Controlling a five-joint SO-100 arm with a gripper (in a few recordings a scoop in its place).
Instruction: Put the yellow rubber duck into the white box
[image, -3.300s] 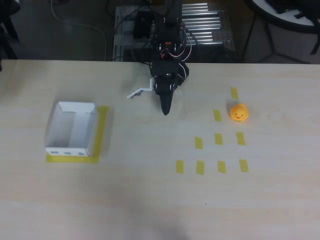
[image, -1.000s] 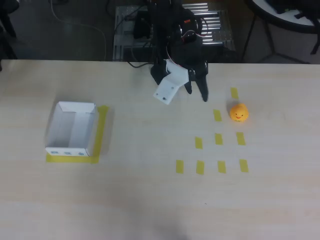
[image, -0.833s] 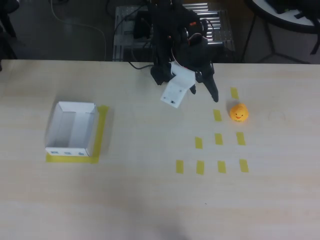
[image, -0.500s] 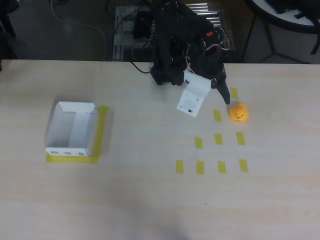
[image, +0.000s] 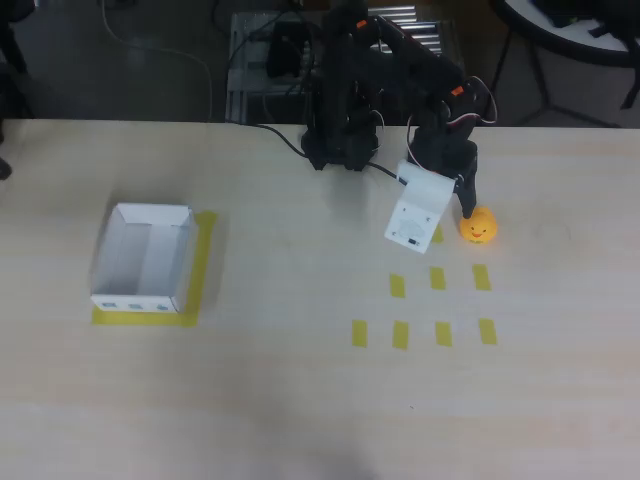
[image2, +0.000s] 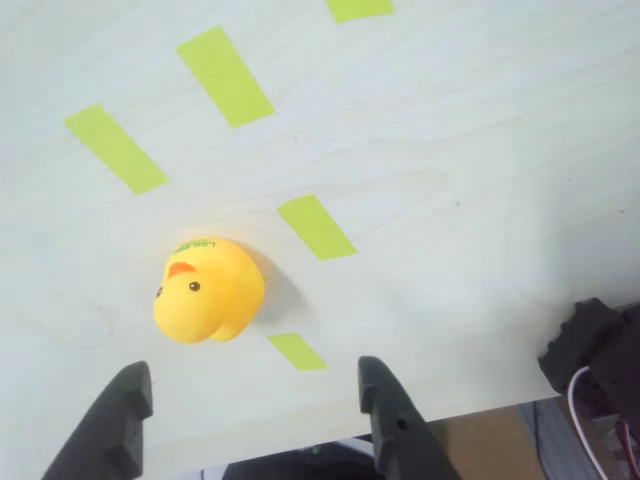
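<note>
The yellow rubber duck (image: 478, 226) sits on the table at the right, among yellow tape rectangles. In the wrist view the duck (image2: 207, 291) sits upright with both dark eyes showing and its orange beak facing the top of the picture. My gripper (image: 462, 210) hangs just left of and above the duck, under a white wrist mount (image: 415, 215). In the wrist view my gripper (image2: 255, 400) is open, with nothing between its black fingertips (image2: 125, 398). The duck lies a little ahead of the gap, nearer the left finger. The white box (image: 135, 300) stands far to the left on a yellow tape patch.
Several yellow tape rectangles (image: 437, 278) lie in rows below and beside the duck. The arm's black base (image: 340, 150) stands at the table's back edge, with cables and a metal rack (image: 420, 60) behind it. Bare table spans between box and duck.
The arm has swung from the table's middle to the right and reached out to the duck. The gripper has gone from shut to open. Duck and box have not moved.
</note>
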